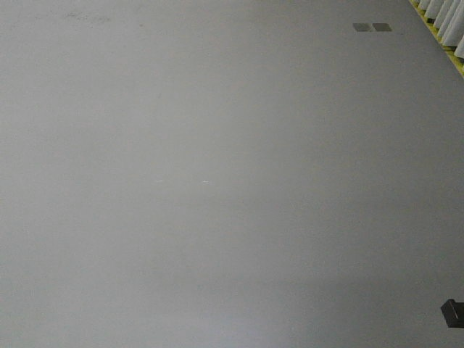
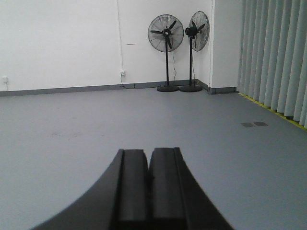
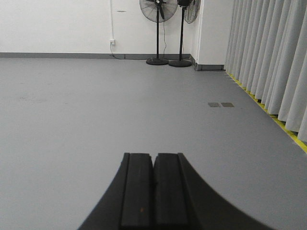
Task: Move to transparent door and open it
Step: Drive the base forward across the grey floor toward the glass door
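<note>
The transparent door is out of view in all three views. My left gripper (image 2: 148,151) points across an open grey floor toward the far white wall, its two black fingers pressed together with nothing between them. My right gripper (image 3: 154,155) is likewise shut and empty, aimed over the same floor. The front-facing view shows mostly grey floor and neither gripper.
Two black pedestal fans (image 2: 166,33) (image 3: 158,7) stand in the far corner by a white pillar (image 2: 226,43). Grey vertical curtains (image 3: 273,52) (image 2: 278,52) run along the right side above a yellow floor line (image 3: 268,115). Two floor plates (image 3: 220,104) (image 1: 372,27) lie near the curtains.
</note>
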